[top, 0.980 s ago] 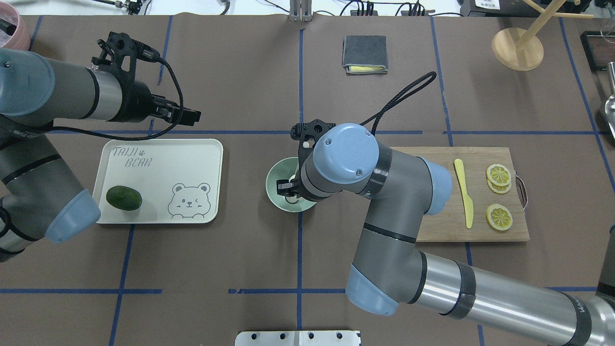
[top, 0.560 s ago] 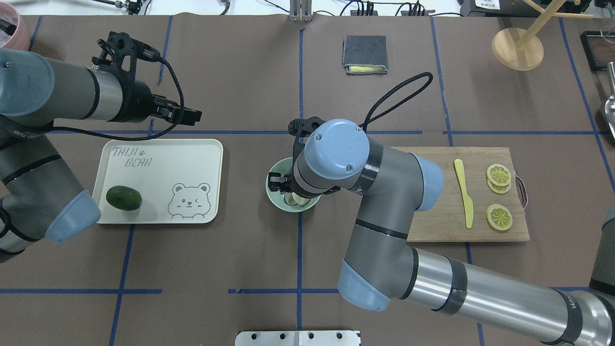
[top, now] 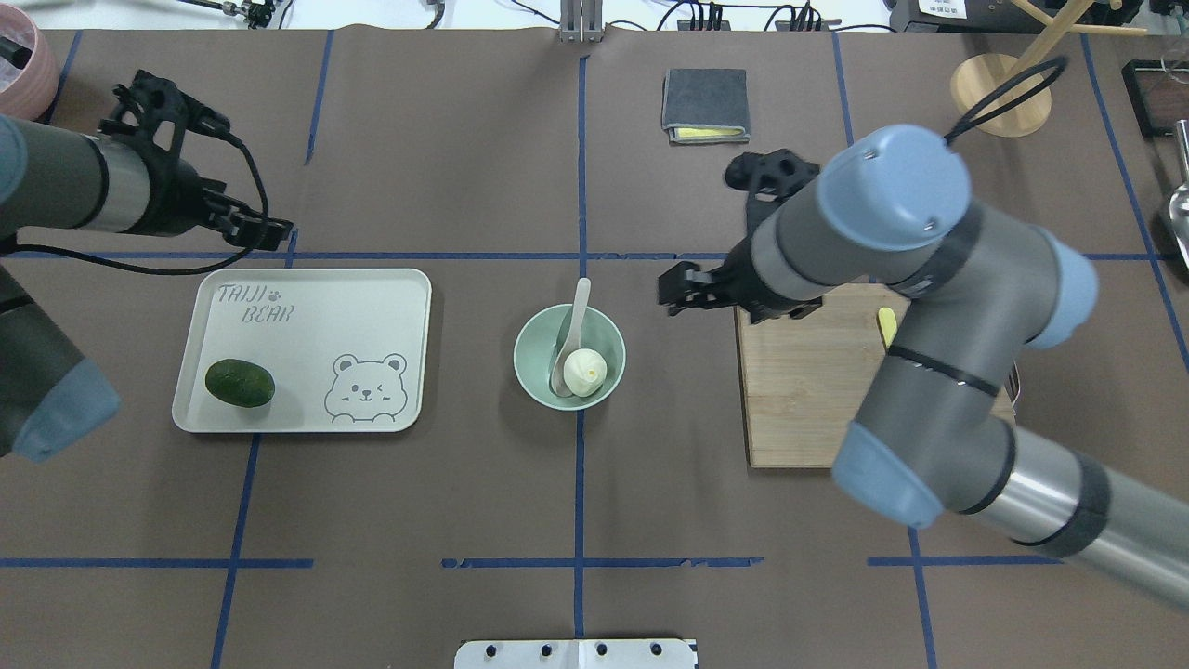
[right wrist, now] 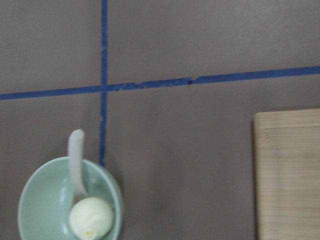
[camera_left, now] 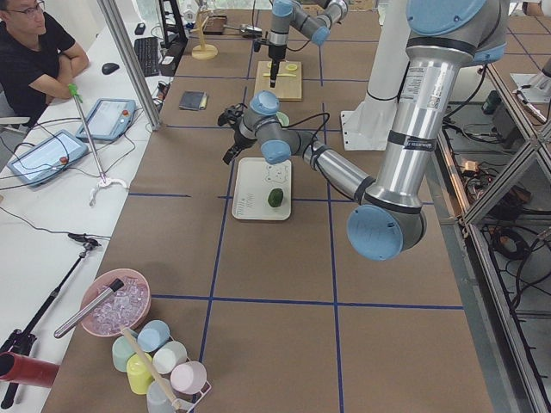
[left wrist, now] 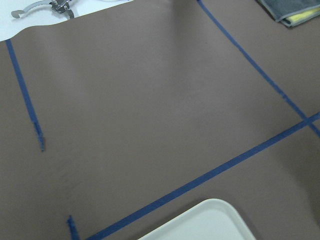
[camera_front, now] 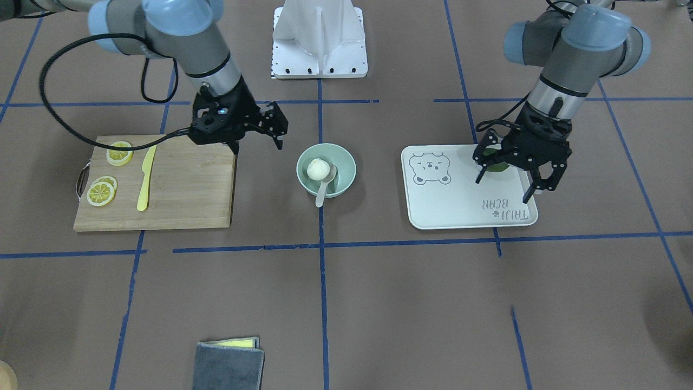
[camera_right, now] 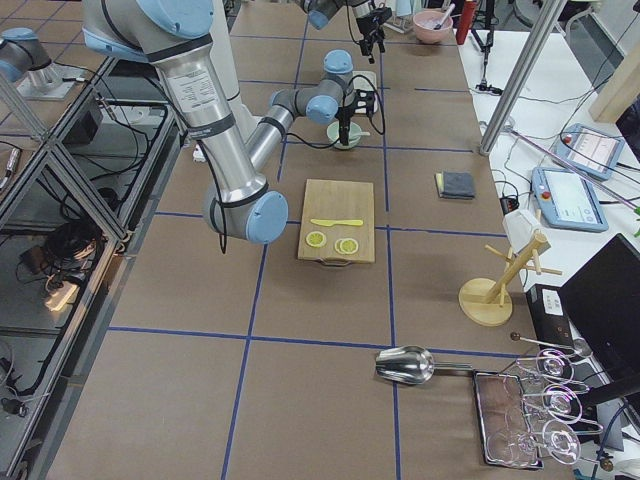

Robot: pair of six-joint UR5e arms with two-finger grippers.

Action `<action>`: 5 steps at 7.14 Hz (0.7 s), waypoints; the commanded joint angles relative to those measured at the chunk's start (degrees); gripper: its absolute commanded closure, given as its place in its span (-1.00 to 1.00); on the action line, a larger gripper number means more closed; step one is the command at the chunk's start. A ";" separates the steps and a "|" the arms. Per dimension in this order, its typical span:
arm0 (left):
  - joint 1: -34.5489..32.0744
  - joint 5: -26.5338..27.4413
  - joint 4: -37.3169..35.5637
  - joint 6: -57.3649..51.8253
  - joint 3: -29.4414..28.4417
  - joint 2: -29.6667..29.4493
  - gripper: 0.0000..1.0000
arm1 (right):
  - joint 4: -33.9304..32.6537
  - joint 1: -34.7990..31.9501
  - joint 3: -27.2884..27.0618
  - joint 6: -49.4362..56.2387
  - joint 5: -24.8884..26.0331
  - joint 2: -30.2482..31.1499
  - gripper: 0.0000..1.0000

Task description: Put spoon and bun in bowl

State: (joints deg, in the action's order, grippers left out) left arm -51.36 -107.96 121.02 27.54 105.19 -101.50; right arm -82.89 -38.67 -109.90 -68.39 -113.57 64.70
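So the bowl (top: 537, 360) sits pretty much dead centre on the table, right on a blue tape line. Both task things are in it. Going by the overhead view, the bun (top: 585, 370) sits low in the bowl toward 4 o'clock. The spoon (top: 576, 311) has its scoop down in the bowl, tucked against the bun. Its handle leans on the rim and pokes out past it at about 12 o'clock.

The right gripper (camera_front: 259, 142) hangs off at roughly 2 o'clock from the bowl, apart from it, over the near corner of the cutting board (top: 799, 400). Its jaws are spread wide with nothing between them. The board lies at 3 o'clock from the bowl, with a yellow knife (camera_front: 145, 181) and some lemon slices (camera_front: 102, 192) on it.

The left gripper (camera_front: 503, 187) is over at 9 to 10 o'clock, hovering above the far edge of the white bear tray (top: 307, 316). Its jaws are wide apart too, and it carries nothing. An avocado (top: 240, 383) lies on the tray's near left corner, around 8 o'clock on the tray.

A folded grey cloth (top: 705, 105) sits well apart from the bowl, at about 1 o'clock.
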 commanded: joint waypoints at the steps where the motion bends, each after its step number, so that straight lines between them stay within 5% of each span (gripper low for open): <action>1: -11.23 -10.87 -0.08 -13.39 -4.34 3.58 -0.99 | -0.08 -9.54 -1.90 17.48 -3.23 9.44 -1.00; 2: -18.10 -20.18 -0.17 -18.09 -7.25 3.93 -0.98 | -0.26 -15.06 -1.81 22.98 -5.41 12.61 -1.00; 4: -26.04 -21.95 -3.40 -30.45 -13.66 3.85 -0.99 | -0.26 -27.89 -0.58 38.08 -17.51 19.90 -1.00; 5: -29.73 -21.86 -8.65 -37.92 -15.35 3.76 -0.98 | -0.35 -31.25 1.86 44.07 -18.26 21.24 -1.00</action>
State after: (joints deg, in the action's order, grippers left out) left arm -76.24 -129.26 117.35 -1.48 92.74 -97.68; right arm -83.14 -64.35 -110.22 -32.50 -128.76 83.17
